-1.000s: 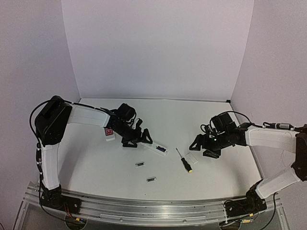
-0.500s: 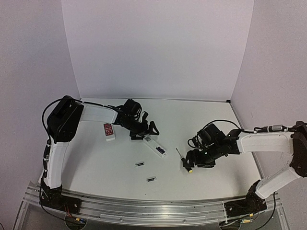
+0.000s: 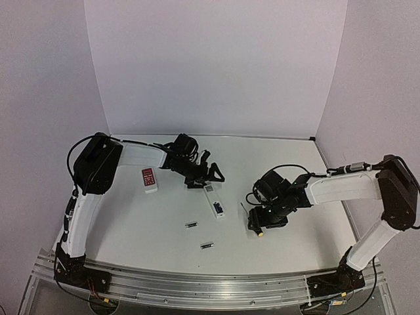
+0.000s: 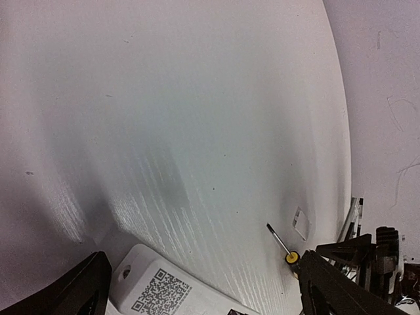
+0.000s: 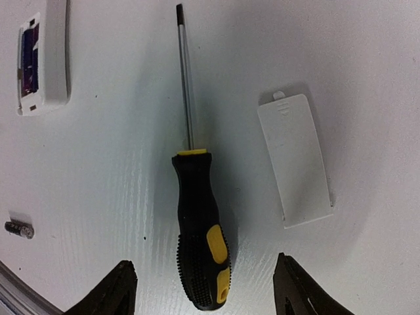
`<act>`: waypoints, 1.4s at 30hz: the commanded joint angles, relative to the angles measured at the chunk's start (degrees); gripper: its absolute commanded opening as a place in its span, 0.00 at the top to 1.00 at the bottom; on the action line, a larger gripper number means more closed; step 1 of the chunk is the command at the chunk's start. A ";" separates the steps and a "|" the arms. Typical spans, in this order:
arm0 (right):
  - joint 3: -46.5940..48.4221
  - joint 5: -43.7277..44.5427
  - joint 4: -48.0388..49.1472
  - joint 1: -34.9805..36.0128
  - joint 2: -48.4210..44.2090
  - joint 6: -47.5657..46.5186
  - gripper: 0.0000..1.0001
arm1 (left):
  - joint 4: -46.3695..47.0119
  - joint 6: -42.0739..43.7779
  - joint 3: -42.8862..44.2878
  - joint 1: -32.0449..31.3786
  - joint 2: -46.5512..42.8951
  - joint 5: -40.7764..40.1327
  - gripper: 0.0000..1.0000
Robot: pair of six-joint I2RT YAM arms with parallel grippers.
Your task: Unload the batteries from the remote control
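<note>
Over the last second the left tool (image 3: 205,173) has been carried from beside the red-buttoned remote (image 3: 149,178) towards 3 o'clock. It is now held spread wide, gripping nothing, just at 12 o'clock of the open remote (image 3: 214,200). That remote has been swung from a slant to lie nearly along the 12-to-6 line.

The two batteries (image 3: 191,225) on the counter (image 3: 131,223), at 6 to 7 o'clock of the open remote, have not been moved. They are seen as thin dark cylinders with pale ends, lying flat and apart from each other.

Further right, the right tool (image 3: 258,222) has been brought in from 3 o'clock over the black-and-yellow screwdriver (image 5: 197,230). Its fingers are set either side of the handle, narrowing but not yet touching it. The white cover (image 5: 295,161) lies just at 3 o'clock of the screwdriver.

A bluish patch is seen in the open bay, but whether a cell is left inside cannot be told. The screwdriver is probably being fetched for prying, so the unloading is judged part done.
</note>
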 commanded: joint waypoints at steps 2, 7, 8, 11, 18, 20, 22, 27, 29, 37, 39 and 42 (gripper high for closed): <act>3.81 3.14 -1.09 2.09 4.34 -1.19 0.36 | -0.77 0.63 2.42 -0.26 2.33 2.96 0.00; 5.09 4.62 -1.53 3.41 6.76 -1.07 0.42 | -1.17 1.19 3.88 -0.27 3.50 5.55 0.00; 5.22 4.88 -1.60 3.51 7.06 -1.01 0.44 | -1.41 1.39 3.92 -0.29 3.50 5.44 0.00; 5.23 5.80 -1.82 3.72 7.71 -0.53 0.51 | -1.47 1.87 3.80 -0.26 3.19 4.95 0.00; 3.83 6.51 -2.05 3.92 7.57 0.31 0.66 | -0.83 1.56 6.57 -0.75 5.26 8.68 0.00; 3.33 6.81 -2.05 3.90 7.07 0.76 0.78 | -0.77 1.40 6.73 -0.86 5.68 8.77 0.00; 2.96 7.44 -2.04 3.88 6.22 1.09 0.83 | -1.03 1.32 6.90 -0.87 5.99 8.70 0.00; 2.72 7.40 -2.05 3.91 1.82 0.04 0.94 | -3.71 2.55 7.73 -0.88 4.58 4.55 0.00; 2.62 6.59 -2.05 3.90 -1.08 -0.90 1.00 | -6.56 3.97 9.24 -0.87 2.93 1.38 0.00; 1.51 -8.69 -2.14 3.89 -15.24 -10.34 1.00 | -11.48 8.81 5.55 -0.91 -13.12 -9.84 0.00; 1.69 -16.70 -2.14 3.87 -17.46 -11.86 1.00 | -7.24 11.45 -1.48 -0.87 -18.54 -4.10 0.00; 2.25 -29.42 -2.13 3.88 -19.77 -13.02 1.00 | -0.97 17.45 -12.55 -0.87 -27.49 10.99 0.00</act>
